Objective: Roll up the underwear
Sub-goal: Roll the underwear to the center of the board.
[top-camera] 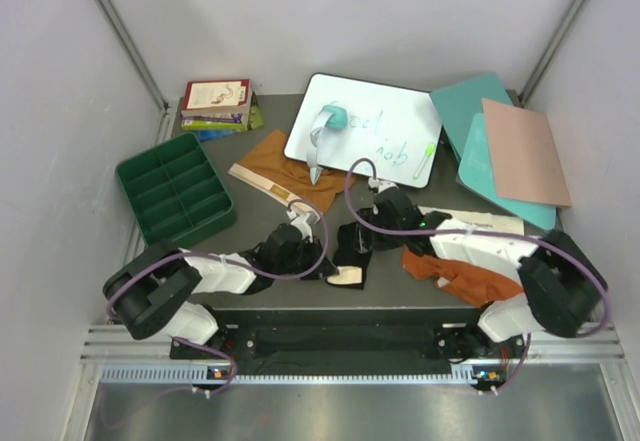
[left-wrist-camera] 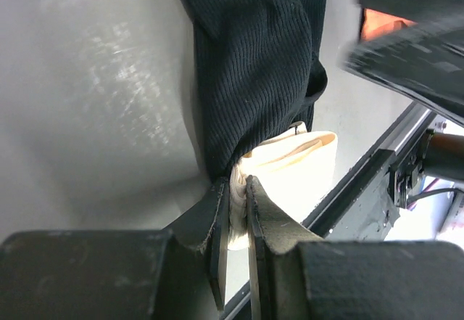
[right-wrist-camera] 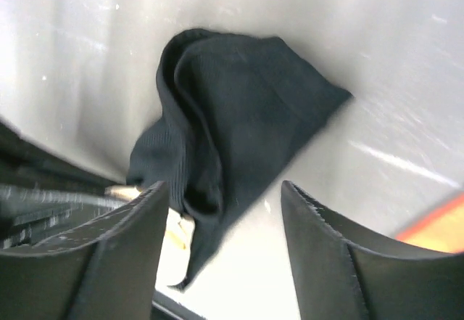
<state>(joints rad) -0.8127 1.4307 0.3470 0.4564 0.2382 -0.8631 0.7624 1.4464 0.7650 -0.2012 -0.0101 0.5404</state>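
Left pincer (left-wrist-camera: 233, 189) is pressed onto the cream waistband (left-wrist-camera: 293, 162) of the black briefs (left-wrist-camera: 254, 59), its two fingers nipping the band's edge with almost no gap between them. Beyond its tips the black cloth lies bunched on the grey table (left-wrist-camera: 94, 102). Right pincer (right-wrist-camera: 221, 189) stands spread wide over the same briefs and holds nothing; the crumpled black heap lies under and ahead of the gap between its fingers. Rust briefs (top-camera: 460, 273) lie under the right arm, behind that pincer and toward its base. Tan briefs (top-camera: 285, 166) lie flat well ahead of the left pincer, apart from both pincers.
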